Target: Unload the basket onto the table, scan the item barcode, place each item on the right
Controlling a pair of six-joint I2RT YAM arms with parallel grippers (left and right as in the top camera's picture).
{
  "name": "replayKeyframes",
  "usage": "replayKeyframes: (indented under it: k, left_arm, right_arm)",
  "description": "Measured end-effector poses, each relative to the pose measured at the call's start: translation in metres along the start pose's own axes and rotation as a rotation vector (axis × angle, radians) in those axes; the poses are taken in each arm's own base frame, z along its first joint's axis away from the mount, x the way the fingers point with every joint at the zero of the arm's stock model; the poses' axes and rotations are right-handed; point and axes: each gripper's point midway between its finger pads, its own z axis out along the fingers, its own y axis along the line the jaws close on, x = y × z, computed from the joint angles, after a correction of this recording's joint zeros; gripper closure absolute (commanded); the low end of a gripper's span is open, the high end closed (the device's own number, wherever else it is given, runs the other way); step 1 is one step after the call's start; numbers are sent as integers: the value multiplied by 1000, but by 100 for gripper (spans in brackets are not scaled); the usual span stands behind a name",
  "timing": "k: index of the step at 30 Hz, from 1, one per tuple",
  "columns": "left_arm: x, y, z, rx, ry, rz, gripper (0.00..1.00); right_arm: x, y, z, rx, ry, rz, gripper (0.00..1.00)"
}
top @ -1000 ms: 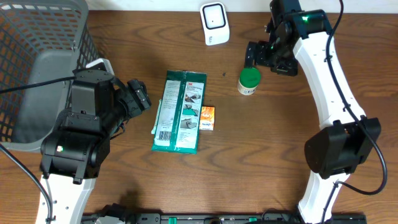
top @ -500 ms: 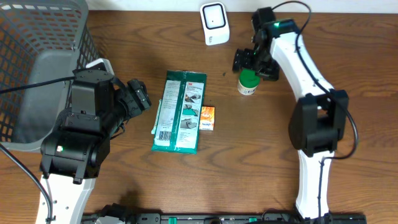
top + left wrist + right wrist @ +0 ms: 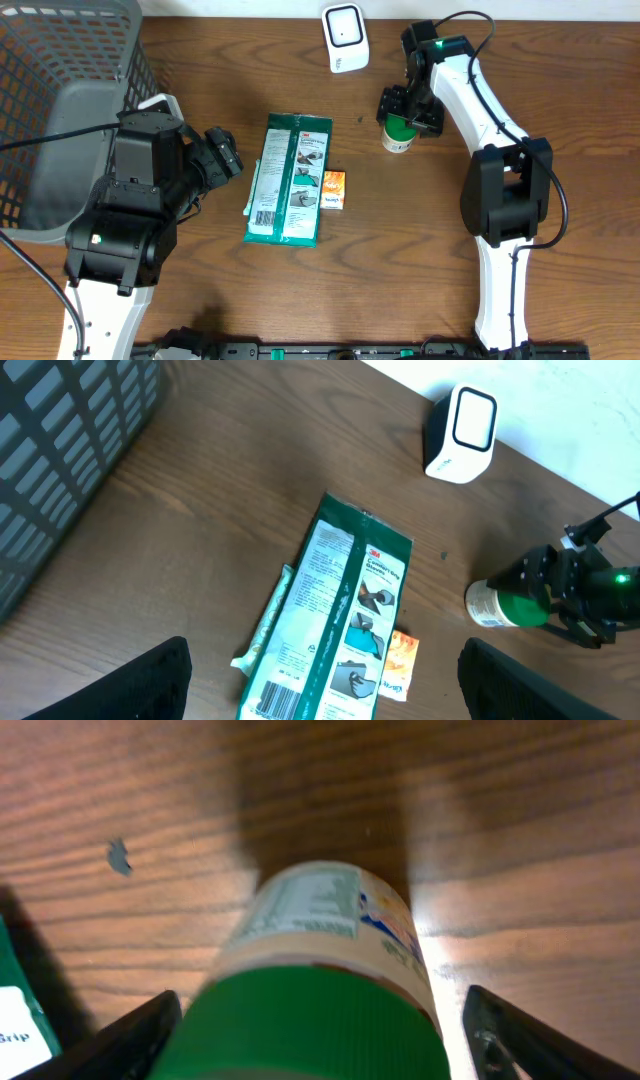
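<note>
A small bottle with a green cap (image 3: 398, 138) stands upright at the back right of the table. My right gripper (image 3: 406, 106) has come down over it. In the right wrist view the green cap (image 3: 310, 1020) fills the space between the two black fingers (image 3: 500, 1040), with a narrow gap on each side, so the gripper (image 3: 320, 1045) is open around the bottle. The white barcode scanner (image 3: 345, 37) stands at the back edge, left of the bottle. My left gripper (image 3: 228, 155) hovers open beside a green packet (image 3: 290, 180), nothing between its fingers (image 3: 140, 685).
The green packet (image 3: 335, 620) lies flat with a barcode (image 3: 265, 700) at its near left corner. A small orange box (image 3: 334, 189) lies against its right side. A grey plastic basket (image 3: 60, 110) takes up the left end of the table.
My right arm has swung left and down from beside the bottle until its fingers straddle the green cap, and its jaws have narrowed a little. The left arm has not moved.
</note>
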Motion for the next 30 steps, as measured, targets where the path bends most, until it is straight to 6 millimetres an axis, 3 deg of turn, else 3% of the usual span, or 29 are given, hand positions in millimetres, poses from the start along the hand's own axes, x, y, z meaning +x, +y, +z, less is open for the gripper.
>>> replayKeyframes:
  k: [3,5,15,26,29,30]
  left_arm:
    - [0,0,0,0,0,0,14]
    - [0,0,0,0,0,0,14]
    - [0,0,0,0,0,0,14]
    - [0,0,0,0,0,0,14]
    - [0,0,0,0,0,0,14]
    - [0,0,0,0,0,0,14]
  right_arm:
    - [3,-2,0,6,12,-1,28]
    - [3,-2,0,6,13,-19,37]
    - [17,0,1,41,45,-187,41]
    - [57,8,0,82,166,-401,34]
    - [59,10,0,81,168,-418,27]
    - [59,10,0,80,169,-421,20]
